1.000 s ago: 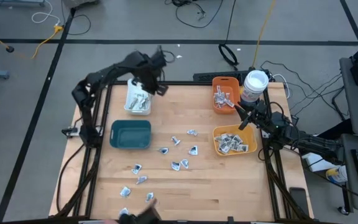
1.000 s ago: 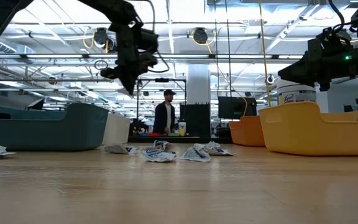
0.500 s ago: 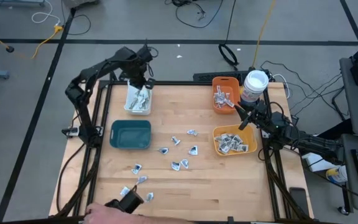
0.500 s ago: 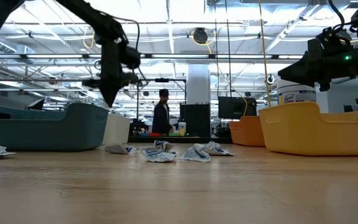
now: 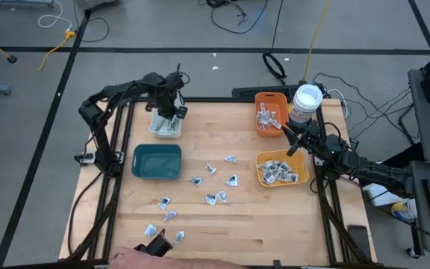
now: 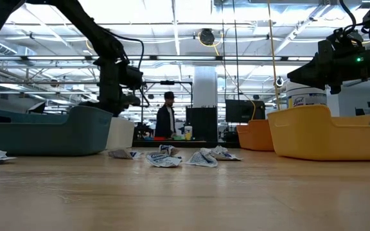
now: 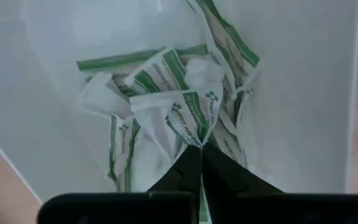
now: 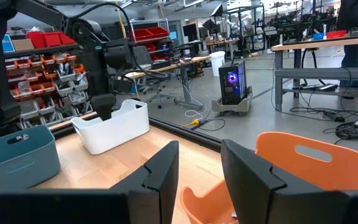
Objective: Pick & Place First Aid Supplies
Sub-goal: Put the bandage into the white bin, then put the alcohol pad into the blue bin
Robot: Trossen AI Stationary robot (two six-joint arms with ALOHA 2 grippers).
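My left gripper [image 5: 172,109] points down into the white bin [image 5: 166,124] at the table's far left. It is shut on a white first aid packet with green print [image 7: 187,119]. More such packets [image 7: 124,134] lie heaped on the bin's floor below it. In the low view the left gripper [image 6: 112,102] dips behind the teal bin's rim. Several loose first aid supplies [image 5: 213,184] lie flat on the wooden table. My right gripper [image 8: 197,169] waits open and level over the orange bin [image 8: 316,163] at the right, with nothing between its fingers. My left gripper pinches the packet's near edge [image 7: 196,140] between its two fingertips, coming from above and pointing down. The packet spreads out beyond the fingertips over the heap in the white bin. Whether it rests on the heap, I cannot tell.
A teal bin [image 5: 157,161] stands nearer than the white one. An orange bin [image 5: 270,113], a yellow bin [image 5: 281,169] and a white-lidded tub [image 5: 307,99] stand at the right. A person's hand [image 5: 129,258] with a dark object [image 5: 156,243] reaches over the near edge.
My left gripper has come down and toward the table's left edge, into the white bin, still shut on the packet. A person's hand with a dark object has moved along the near edge.
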